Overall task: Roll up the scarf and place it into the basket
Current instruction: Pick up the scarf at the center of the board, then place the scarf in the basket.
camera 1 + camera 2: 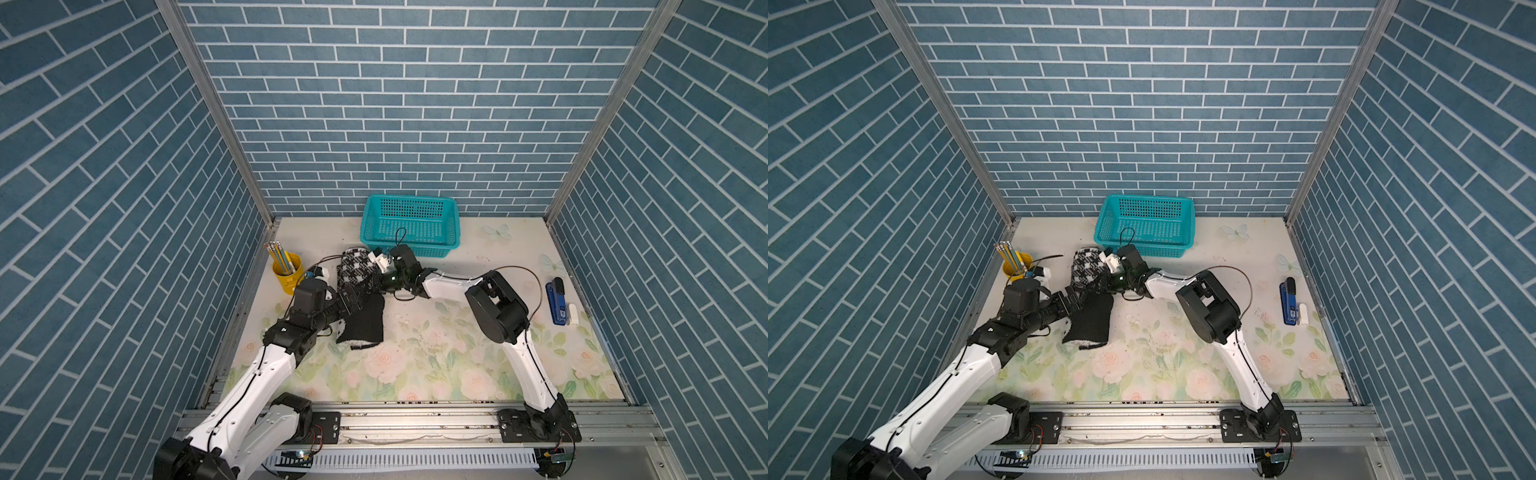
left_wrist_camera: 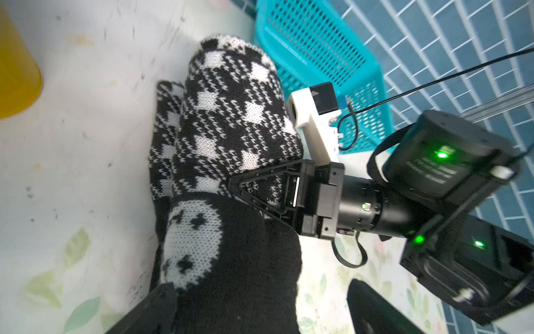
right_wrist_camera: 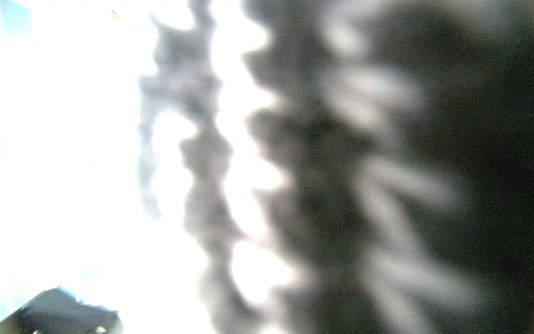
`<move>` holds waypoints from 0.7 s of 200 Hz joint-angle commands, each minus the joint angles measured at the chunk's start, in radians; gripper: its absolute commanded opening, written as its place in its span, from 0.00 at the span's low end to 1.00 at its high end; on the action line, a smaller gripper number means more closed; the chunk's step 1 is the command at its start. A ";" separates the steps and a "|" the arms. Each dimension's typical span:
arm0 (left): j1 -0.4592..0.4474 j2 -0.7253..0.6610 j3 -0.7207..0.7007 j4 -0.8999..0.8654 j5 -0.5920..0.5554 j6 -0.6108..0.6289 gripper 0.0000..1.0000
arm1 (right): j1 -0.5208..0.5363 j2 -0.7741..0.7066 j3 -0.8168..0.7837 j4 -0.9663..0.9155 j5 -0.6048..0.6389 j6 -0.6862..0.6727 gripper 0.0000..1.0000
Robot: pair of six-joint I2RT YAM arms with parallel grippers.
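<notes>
Scarf [image 1: 365, 320] is what we care about, and it lies on the flowery table [image 1: 415, 365], on our left side, not in the basket [image 1: 432, 228] yet. Closest to us, its black end with a smiley face is rolled into a fat bundle. Our left gripper [image 1: 350, 302] sits over that black part with its fingers spread wide, one on each side of the cloth, and it has hold of nothing. A bit farther away the checked end is rolled into the same bundle. Our right gripper [image 2: 239, 188] comes at the side of that bundle. One finger lies on the knit and the other is hidden, so we think it is pinched shut on the scarf. Farthest away stands the teal basket, just beside the roll, but we cannot tell if they touch. We think the rolling is about done, and the lift into the basket comes next. To do it well, we should hold the bundle snug with the right gripper so it does not pop open. Then we can lift it as it is up and into the basket, slow and even. We should watch that the soft cloth does not slide sideways.
</notes>
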 commanded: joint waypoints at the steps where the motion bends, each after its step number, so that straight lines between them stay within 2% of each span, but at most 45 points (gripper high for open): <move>1: -0.005 -0.025 0.039 -0.128 -0.009 0.048 1.00 | -0.091 -0.093 0.119 -0.075 0.020 -0.090 0.00; 19: -0.004 -0.040 0.066 -0.137 -0.007 0.057 1.00 | -0.144 -0.094 0.204 -0.081 0.006 -0.083 0.00; 53: -0.005 -0.047 0.055 -0.140 -0.012 0.060 1.00 | -0.222 -0.088 0.331 0.034 -0.084 0.033 0.00; 91: -0.005 -0.045 0.038 -0.130 -0.010 0.059 1.00 | -0.328 -0.044 0.359 0.484 -0.157 0.409 0.00; 113: -0.004 -0.043 0.036 -0.129 -0.017 0.062 1.00 | -0.377 -0.018 0.383 0.612 -0.118 0.516 0.00; 140: -0.005 -0.026 0.031 -0.104 -0.006 0.061 1.00 | -0.422 0.030 0.368 0.736 0.016 0.589 0.00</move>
